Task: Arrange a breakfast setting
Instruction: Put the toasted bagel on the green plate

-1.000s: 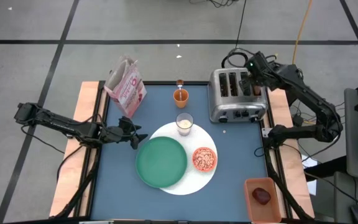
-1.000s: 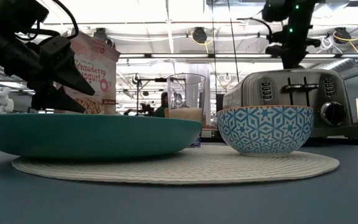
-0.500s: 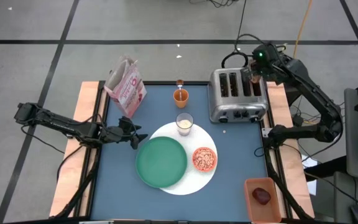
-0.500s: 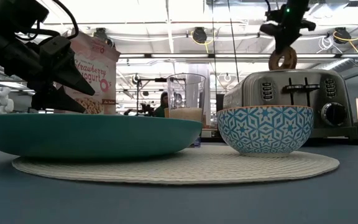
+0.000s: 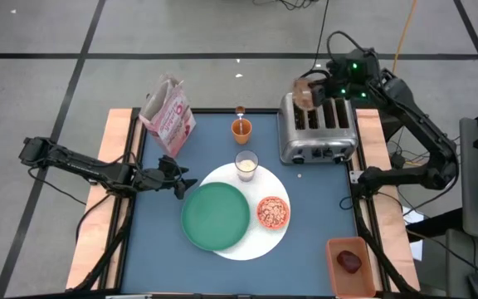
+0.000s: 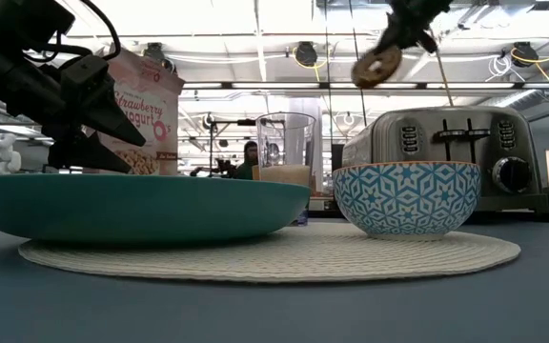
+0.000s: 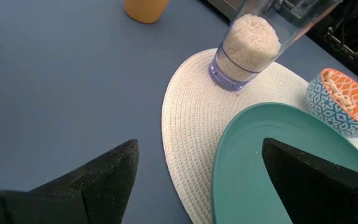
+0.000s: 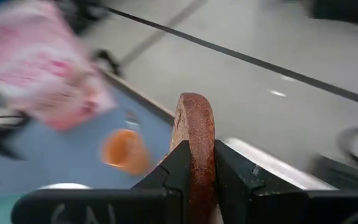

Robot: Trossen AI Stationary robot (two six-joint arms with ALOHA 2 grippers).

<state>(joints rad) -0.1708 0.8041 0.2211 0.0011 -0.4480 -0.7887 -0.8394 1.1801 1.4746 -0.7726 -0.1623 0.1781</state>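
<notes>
1. My right gripper (image 8: 199, 163) is clenching a round brown bagel half (image 8: 194, 149) by its edge, holding it in the air above the silver toaster (image 5: 318, 129) at the table's far right corner.
2. My left gripper (image 5: 177, 177) is hanging with its fingers spread wide and nothing between them, low over the table just beside the green plate (image 5: 215, 216).
3. The green plate is lying on the white round mat-like plate (image 5: 265, 242), and the small blue-and-white bowl (image 5: 273, 212) of cereal is sitting on that same white piece, right of the green plate.
4. The glass of white grains (image 5: 246, 164) is standing at the white plate's far edge, the orange cup (image 5: 241, 128) beyond it, and the pink cereal bag (image 5: 167, 115) is standing at the far left of the table.
5. I am judging the bagel light, stiff and crumbly: a pinch across its flat faces near the rim, as I have it, is holding well, but squeezing harder could break the crust.
6. It is hanging edge-on, so a quick swing could rotate it in my fingers; I am reckoning a slow carry toward the green plate is safest.
</notes>
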